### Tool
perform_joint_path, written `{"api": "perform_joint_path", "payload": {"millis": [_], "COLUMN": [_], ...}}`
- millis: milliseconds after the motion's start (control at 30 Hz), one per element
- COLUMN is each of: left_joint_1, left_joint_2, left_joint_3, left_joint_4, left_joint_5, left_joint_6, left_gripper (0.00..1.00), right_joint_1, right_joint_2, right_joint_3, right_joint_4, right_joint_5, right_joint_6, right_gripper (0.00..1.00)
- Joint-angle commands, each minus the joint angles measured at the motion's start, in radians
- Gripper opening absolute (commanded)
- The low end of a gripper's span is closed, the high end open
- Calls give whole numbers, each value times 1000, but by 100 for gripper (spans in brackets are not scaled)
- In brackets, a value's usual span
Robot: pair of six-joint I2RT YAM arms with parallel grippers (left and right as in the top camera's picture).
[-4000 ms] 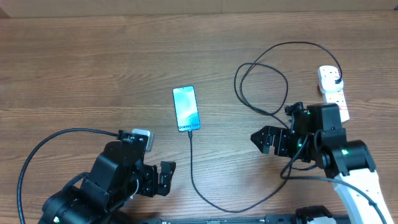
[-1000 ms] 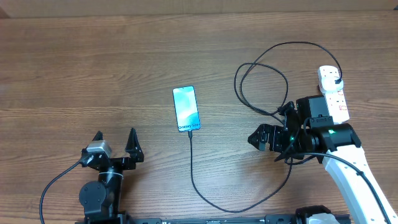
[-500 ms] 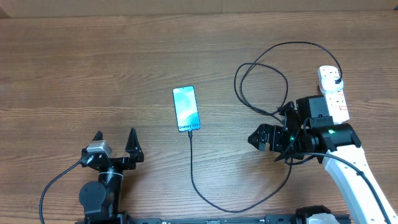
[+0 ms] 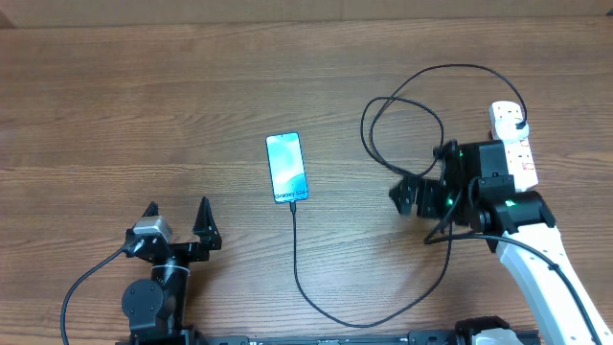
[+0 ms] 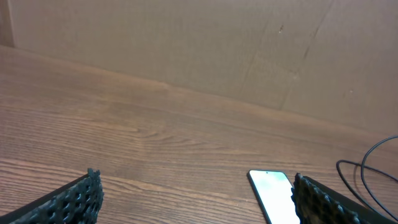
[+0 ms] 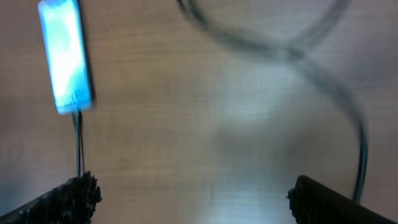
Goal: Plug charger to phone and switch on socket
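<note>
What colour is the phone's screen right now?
The phone screen is lit blue-turquoise; the overhead view shows it best.

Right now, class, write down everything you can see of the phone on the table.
The phone is a slim rectangle with a dark frame and a lit blue-turquoise screen carrying small text near its near end. It lies flat, face up, on the wooden table, long axis running near to far. The thin black charger cable meets its near short edge, apparently plugged in. Nothing else touches it.
</note>
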Motion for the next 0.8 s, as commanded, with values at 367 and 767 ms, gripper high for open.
{"api": "perform_joint_path", "payload": {"millis": [367, 767], "left_joint_1": [-6, -6], "left_joint_2": [-9, -9], "left_joint_3": [-3, -3], "left_joint_4": [-2, -2], "left_joint_5": [15, 15], "left_joint_6": [-10, -10], "left_gripper": [100, 100], "right_joint_1": [6, -38], "right_joint_2": [-675, -990], "right_joint_3": [-453, -630], "right_joint_4": [787, 830], "right_joint_5": [55, 70], "right_joint_6": [-52, -42], "right_gripper": [100, 100]}}
